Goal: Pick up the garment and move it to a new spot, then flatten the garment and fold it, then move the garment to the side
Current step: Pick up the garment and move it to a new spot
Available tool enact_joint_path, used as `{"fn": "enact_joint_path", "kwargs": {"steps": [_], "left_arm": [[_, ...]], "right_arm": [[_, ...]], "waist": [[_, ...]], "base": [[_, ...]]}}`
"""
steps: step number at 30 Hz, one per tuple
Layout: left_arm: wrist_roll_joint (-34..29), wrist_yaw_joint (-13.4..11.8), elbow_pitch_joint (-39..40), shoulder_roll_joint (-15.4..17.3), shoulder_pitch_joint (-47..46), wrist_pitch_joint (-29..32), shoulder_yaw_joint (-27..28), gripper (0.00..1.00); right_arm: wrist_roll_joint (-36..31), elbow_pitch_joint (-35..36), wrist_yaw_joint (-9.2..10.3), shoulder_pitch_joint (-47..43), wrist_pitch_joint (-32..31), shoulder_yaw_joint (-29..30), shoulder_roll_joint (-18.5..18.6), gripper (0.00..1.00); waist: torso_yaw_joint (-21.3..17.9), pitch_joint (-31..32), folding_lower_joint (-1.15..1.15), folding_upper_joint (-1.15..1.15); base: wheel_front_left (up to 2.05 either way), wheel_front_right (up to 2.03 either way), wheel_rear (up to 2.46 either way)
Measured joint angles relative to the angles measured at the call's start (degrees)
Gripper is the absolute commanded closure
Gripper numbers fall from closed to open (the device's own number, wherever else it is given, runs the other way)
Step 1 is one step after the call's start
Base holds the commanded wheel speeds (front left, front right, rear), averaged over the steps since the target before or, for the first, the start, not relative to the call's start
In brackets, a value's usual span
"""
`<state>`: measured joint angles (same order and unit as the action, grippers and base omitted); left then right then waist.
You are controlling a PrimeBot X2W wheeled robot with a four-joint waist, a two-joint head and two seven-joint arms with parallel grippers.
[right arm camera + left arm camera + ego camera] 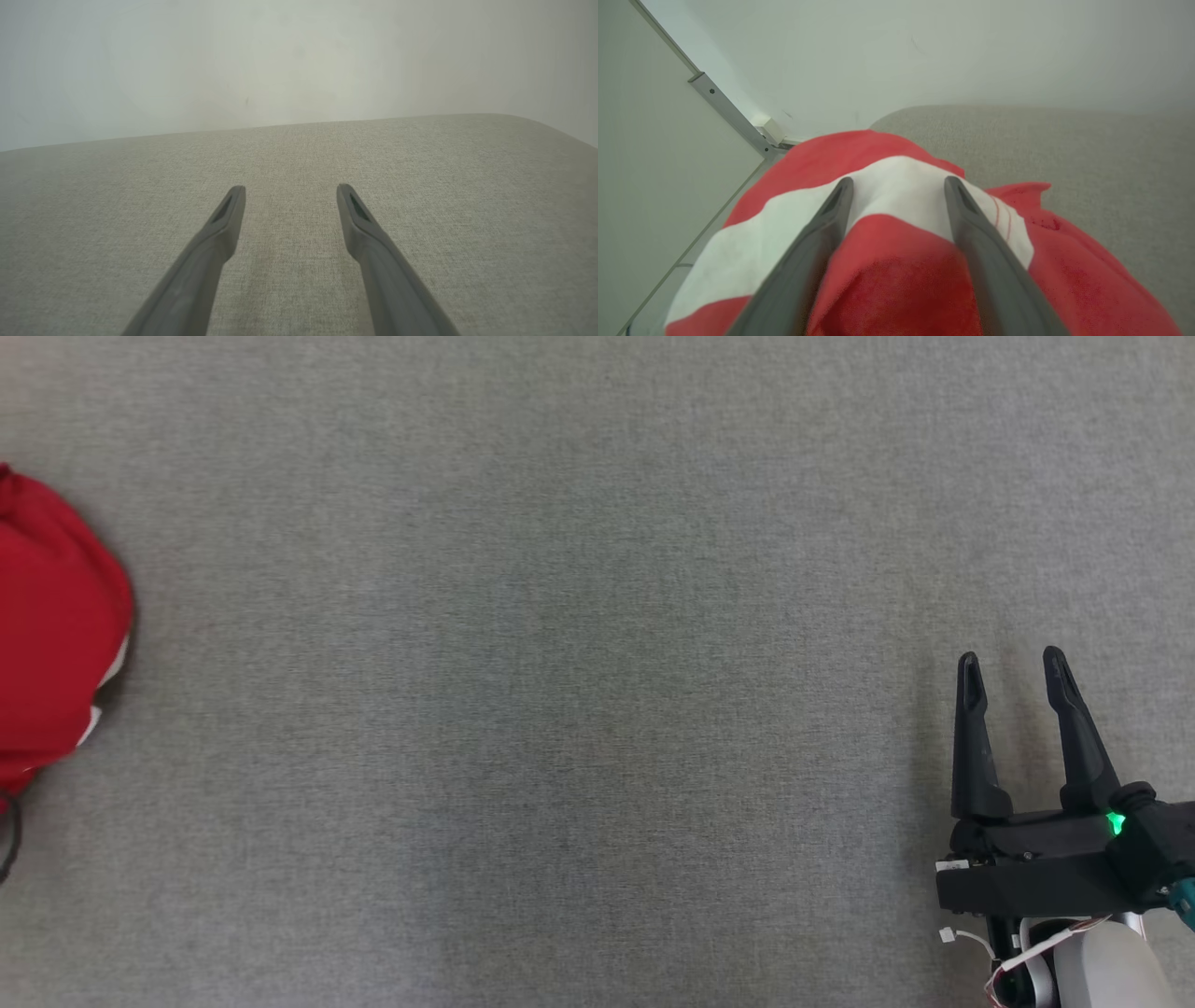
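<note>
Left gripper (899, 186): fingers wide apart, straddling the white band (752, 242) of the garment (896, 275). Nothing is gripped. Whether the tips press into the cloth cannot be told.

Right gripper (1013, 663): fingers wide apart and empty, over bare surface (597, 709) near its front right, well apart from the garment.

Garment: red, bunched in a heap at the left side of the surface. In the left wrist view it lies close to the far left corner, under the wall (924, 56).

Step in hand, as judged: the first one, picking up. The garment is neither lifted nor flattened.

Next move, as judged: the left fingers close on a fold at the band and lift it clear. They then carry it toward the middle of the surface, where both arms can reach.

Views compared: the left wrist view gives the band, the creases and the straddle of the fingers. The head view gives a red portion of the garment (56, 635) and the bare stretch between it and the right gripper. The right wrist view confirms the right gripper (290, 190) has nothing between its fingers.
</note>
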<state>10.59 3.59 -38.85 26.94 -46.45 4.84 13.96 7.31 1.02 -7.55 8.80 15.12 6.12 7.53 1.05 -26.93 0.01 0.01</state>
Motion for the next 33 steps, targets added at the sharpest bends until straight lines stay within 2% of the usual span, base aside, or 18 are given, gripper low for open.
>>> {"fn": "enact_joint_path", "kwargs": {"steps": [7, 9, 10, 11, 15, 22, 28, 33], "left_arm": [[1.54, -0.01, -4.45, 0.73, -1.26, 6.57, 0.00, 0.00], [1.54, 0.36, -5.47, 1.01, -1.38, 8.23, -0.42, 0.80], [1.55, 0.35, -5.76, 1.11, -1.48, 8.47, -0.49, 0.80], [1.55, 0.35, -5.93, 1.29, -1.53, 8.59, -0.58, 1.00], [1.59, -0.08, -6.10, 1.36, -1.59, 7.68, -0.93, 1.00], [0.83, -1.11, -1.45, 1.92, -1.81, 1.21, -1.36, 1.00], [0.23, -0.57, 6.08, 2.21, -3.96, -0.79, -3.02, 1.00], [-0.27, 0.03, 14.40, 1.98, -6.46, 0.62, -5.63, 1.00]], "right_arm": [[-0.11, 0.08, 0.00, -0.02, 0.00, -0.25, 0.04, 0.00], [-0.26, 0.02, 0.00, -0.03, 0.01, -0.48, 0.03, 0.00], [-0.27, -0.03, 0.00, -0.03, 0.00, -0.66, 0.03, 0.00], [-0.32, -0.07, 0.00, -0.03, 0.01, -0.76, 0.01, 0.00], [-0.40, -0.60, 0.00, -0.11, 0.00, -1.08, -0.04, 0.00], [-0.14, -1.55, 0.00, -1.24, 0.01, -1.16, -0.81, 0.00], [0.40, -2.72, 0.00, -2.30, 0.01, -1.51, -1.98, 0.00], [0.84, -3.79, 0.00, -2.83, 0.01, -1.94, -3.11, 0.00]], "waist": [[-1.31, -1.00, -0.01, 0.00], [-1.26, -0.69, -0.01, 0.00], [-1.21, -0.49, -0.01, 0.00], [-1.16, -0.28, -0.01, 0.00], [-1.00, 0.73, -0.01, 0.00], [-0.70, 3.67, -0.02, -0.01], [-0.18, 7.00, -0.02, -0.01], [-0.02, 9.91, -0.02, -0.01]], "base": [[0.00, 0.00, 0.00], [0.00, 0.00, 0.00], [0.00, 0.00, 0.00], [0.00, 0.00, 0.00], [0.00, 0.00, 0.00], [0.00, 0.00, 0.00], [0.00, 0.00, 0.00], [0.00, 0.00, 0.00]]}}
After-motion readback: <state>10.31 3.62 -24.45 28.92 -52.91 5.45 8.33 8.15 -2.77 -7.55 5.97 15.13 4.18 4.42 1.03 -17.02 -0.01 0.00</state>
